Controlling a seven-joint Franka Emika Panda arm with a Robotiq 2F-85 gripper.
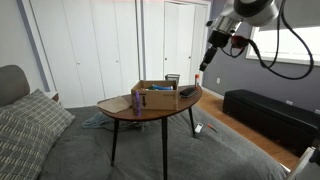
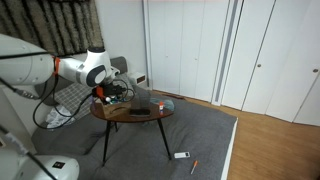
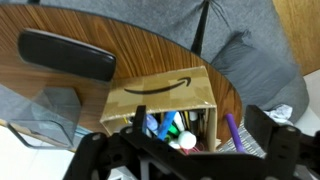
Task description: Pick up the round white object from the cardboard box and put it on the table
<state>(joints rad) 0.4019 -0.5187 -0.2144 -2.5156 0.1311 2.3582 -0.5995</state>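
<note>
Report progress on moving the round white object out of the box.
Done: nothing; the round white object lies in the cardboard box among pens. In hand: the open gripper hangs in the air, clear of the box, empty. Left: descend, grasp it, lift, place it on the table.

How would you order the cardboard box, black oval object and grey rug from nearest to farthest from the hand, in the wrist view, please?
1. Cardboard box, directly under the hand.
2. Black oval object, upper left on the table.
3. Grey rug, beneath the table.

Arm (image 1: 238, 22) bent, reaching downward from above; tool (image 3: 178, 135) tilted down, jaws spread wide apart.
</note>
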